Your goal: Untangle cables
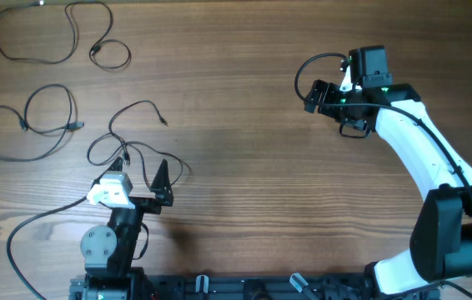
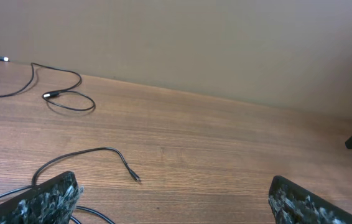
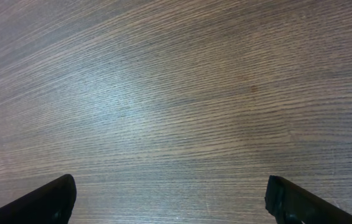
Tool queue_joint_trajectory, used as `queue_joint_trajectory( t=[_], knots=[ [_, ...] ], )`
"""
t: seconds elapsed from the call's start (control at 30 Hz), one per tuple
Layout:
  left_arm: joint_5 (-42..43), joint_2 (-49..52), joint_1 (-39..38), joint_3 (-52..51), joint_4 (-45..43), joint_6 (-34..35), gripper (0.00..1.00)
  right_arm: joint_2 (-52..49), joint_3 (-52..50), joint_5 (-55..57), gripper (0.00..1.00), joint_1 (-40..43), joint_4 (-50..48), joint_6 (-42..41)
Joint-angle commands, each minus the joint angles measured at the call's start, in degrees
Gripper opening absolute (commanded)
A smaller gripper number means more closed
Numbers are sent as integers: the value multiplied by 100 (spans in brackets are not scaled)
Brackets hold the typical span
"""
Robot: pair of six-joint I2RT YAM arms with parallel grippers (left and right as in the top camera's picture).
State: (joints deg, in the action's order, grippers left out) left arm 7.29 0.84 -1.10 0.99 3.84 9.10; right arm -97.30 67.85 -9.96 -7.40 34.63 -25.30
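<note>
Three cables (image 1: 76,125) lie as separate loose loops with no cord crossing another. All are on the left claw's side of the table (image 1: 244,167).

- Far cable (image 1: 94,52): well ahead of the left claw (image 1: 142,172) and off to its left, near the table's far edge.
- Middle cable (image 1: 27,125): to the left of that claw and a little ahead of it, well apart from it.
- Near cable (image 1: 123,152): right at the left claw. Its loops lie just ahead of the fingertips, and one strand runs in beside the left finger. Whether they touch, cannot tell. In the wrist view its plug end (image 2: 134,177) lies ahead of the gap, nearer the left finger.
- Left claw: fingers spread wide, pinching nothing.
- Right claw (image 1: 336,108): fingers spread wide and holding nothing. Only bare wood shows between and ahead of its fingers. All three cords are well apart from it, across the table.
</note>
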Motion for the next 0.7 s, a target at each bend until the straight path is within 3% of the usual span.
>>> queue_joint_trajectory(
  t=[0.0,0.3,0.67],
  knots=[
    [-55,-63,42,-61,-7,-96,100,2,-11,120,100,-11,-9,-35],
    [-55,-63,44,-61,-4,-96,100,133,-11,120,100,-9,-9,-35],
    [-55,-57,42,-61,-4,-96,100,1906,-11,118,100,-9,-7,-35]
  ],
)
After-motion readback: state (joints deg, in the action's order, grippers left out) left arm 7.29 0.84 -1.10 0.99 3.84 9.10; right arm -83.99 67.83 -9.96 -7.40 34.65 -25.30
